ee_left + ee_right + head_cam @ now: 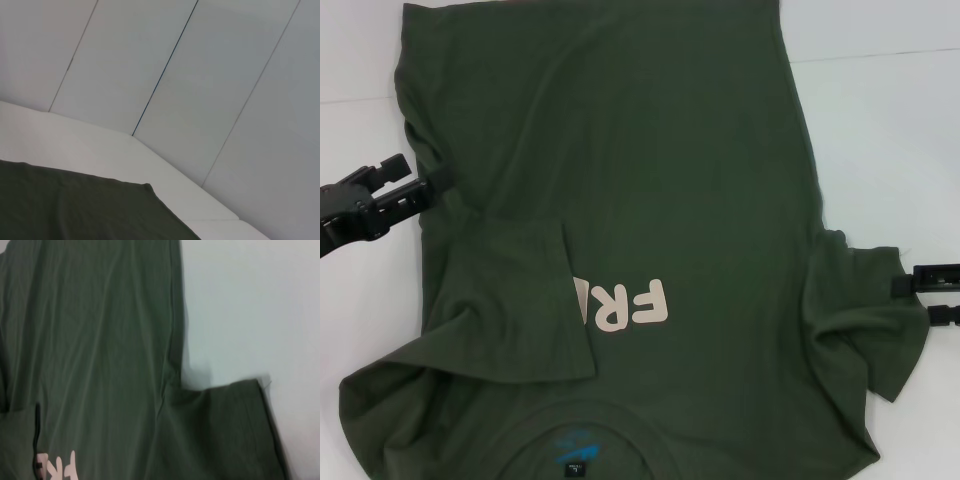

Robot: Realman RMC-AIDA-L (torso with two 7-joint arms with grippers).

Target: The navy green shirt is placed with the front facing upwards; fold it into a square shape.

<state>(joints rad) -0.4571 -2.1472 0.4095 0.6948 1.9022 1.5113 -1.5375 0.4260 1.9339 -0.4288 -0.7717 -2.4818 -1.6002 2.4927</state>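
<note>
Olive cotton, the navy green shirt [650, 200] is lying across the white table [890, 130], collar nearest the robot. Its unfolded right sleeve [865, 320] is touching the right gripper [918, 298], fingers parted, at three o'clock; the left gripper [420, 172] is waiting released at nine.

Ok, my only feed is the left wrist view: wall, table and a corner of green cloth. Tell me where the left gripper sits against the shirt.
Observer: The head view has the left gripper at the left side edge of the navy green shirt, just beyond the sleeve.
Operator: Describe that sleeve.
Observer: The left sleeve lies folded in over the chest and covers part of the pink lettering.
Operator: Now give me the other arm.
Observer: The right gripper is open at the outer edge of the right sleeve, which lies spread out, not folded in.
</note>
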